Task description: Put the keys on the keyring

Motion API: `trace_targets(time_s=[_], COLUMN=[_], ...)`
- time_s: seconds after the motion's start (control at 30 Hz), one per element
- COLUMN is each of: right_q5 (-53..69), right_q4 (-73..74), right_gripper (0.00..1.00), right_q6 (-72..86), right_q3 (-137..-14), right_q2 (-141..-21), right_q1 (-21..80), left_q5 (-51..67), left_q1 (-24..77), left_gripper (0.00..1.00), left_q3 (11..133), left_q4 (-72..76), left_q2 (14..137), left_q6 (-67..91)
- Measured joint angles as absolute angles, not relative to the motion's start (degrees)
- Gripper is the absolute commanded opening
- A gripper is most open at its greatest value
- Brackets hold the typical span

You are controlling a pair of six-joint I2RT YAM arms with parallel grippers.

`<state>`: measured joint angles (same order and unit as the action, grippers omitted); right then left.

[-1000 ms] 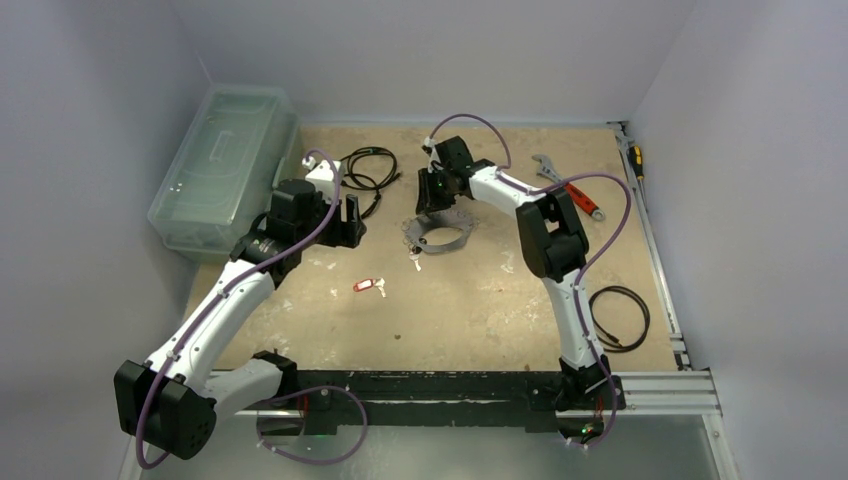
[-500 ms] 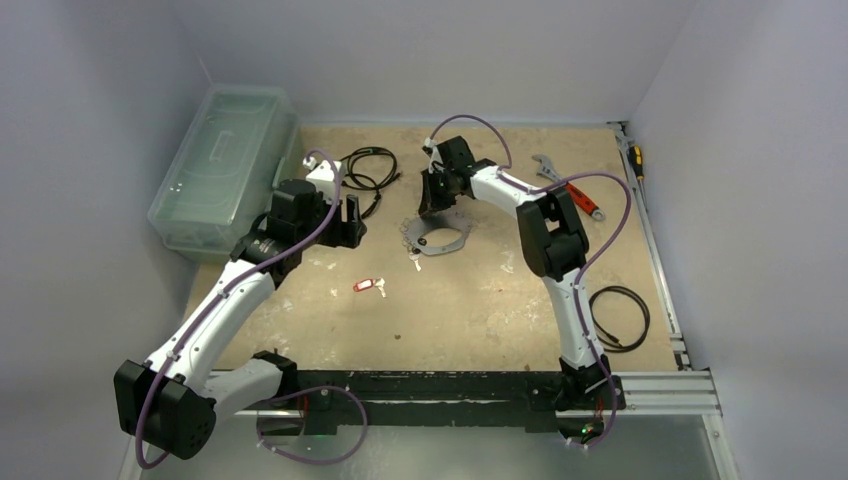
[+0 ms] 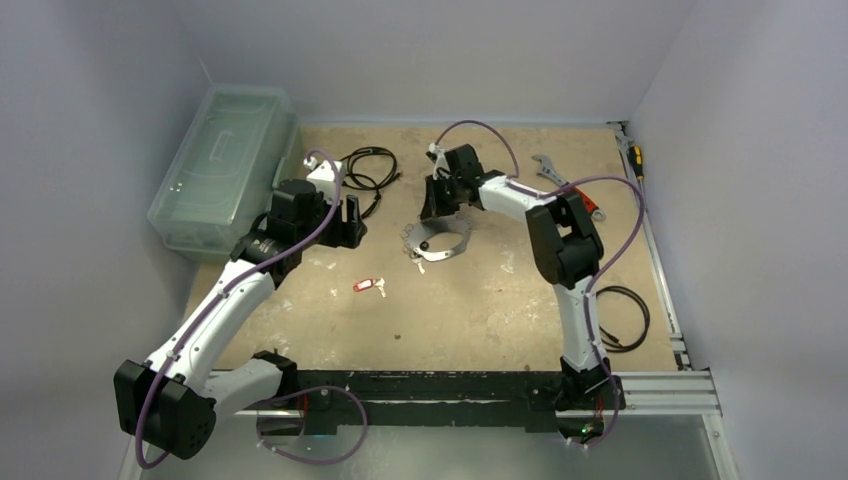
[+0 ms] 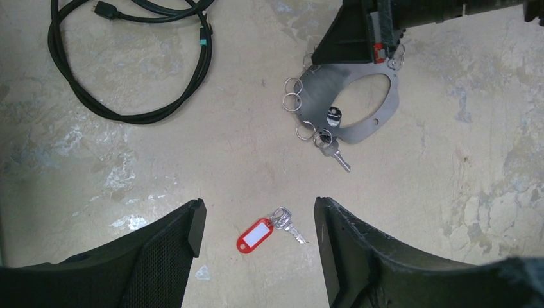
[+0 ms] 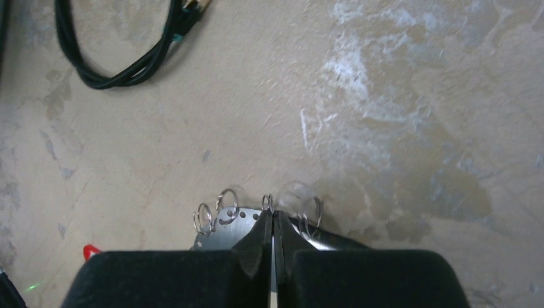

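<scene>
Over at the left, toward the far-left corner of the tabletop [image 3: 470, 310]: a coiled black cable [image 4: 128, 115], no part of the job. Just on its near side, above the left part of the tabletop, the left claw [image 4: 256, 204], spread wide and holding nothing. Directly beneath that gap, flat on the surface and a little toward the near edge: one of the keys [image 4: 292, 229], small and silver, with a red tag [image 4: 255, 235] bearing a white label (loose, joined to nothing but its own little ring). Further right, around the centre and a touch toward the far edge: the keyring [image 4: 315, 86], a flat grey metal loop with a broad opening and several small split rings [image 4: 293, 101] along its rim. Apparently already strung on one of those rings, a second key [image 4: 335, 153], silver, blade pointing toward the near edge. At the keyring's far rim, the right claw [image 5: 272, 221], pressed narrow on the metal edge, little rings showing on either side.

Seemingly at the step of steadying the keyring while fetching the tagged key. Next, probably: lower the left claw, close on the tag rather than the thin blade, carry it across to a free split ring. Calls for a firm hold on the right and fine alignment, given such tiny rings.
</scene>
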<state>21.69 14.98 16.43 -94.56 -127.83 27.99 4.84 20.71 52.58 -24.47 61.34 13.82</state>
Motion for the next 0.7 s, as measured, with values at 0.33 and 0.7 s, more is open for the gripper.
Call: trace_targets(time_s=[0.33,0.7], right_q5=[23.0,27.59], right_q4=[-1.85,-21.19], right_gripper=[0.0,0.0], right_q6=[16.29,20.1], right_q3=[-75.07,-59.33], right_q2=[-110.63,-100.07], right_q1=[28.01,28.01], left_q5=[7.29,11.68], left_q1=[20.71,20.71], left_gripper=[0.62,0.6], left_q3=[52.58,51.83], left_q4=[-24.38,-21.41], left_q2=[61.71,60.53], left_q6=[13.82,13.91])
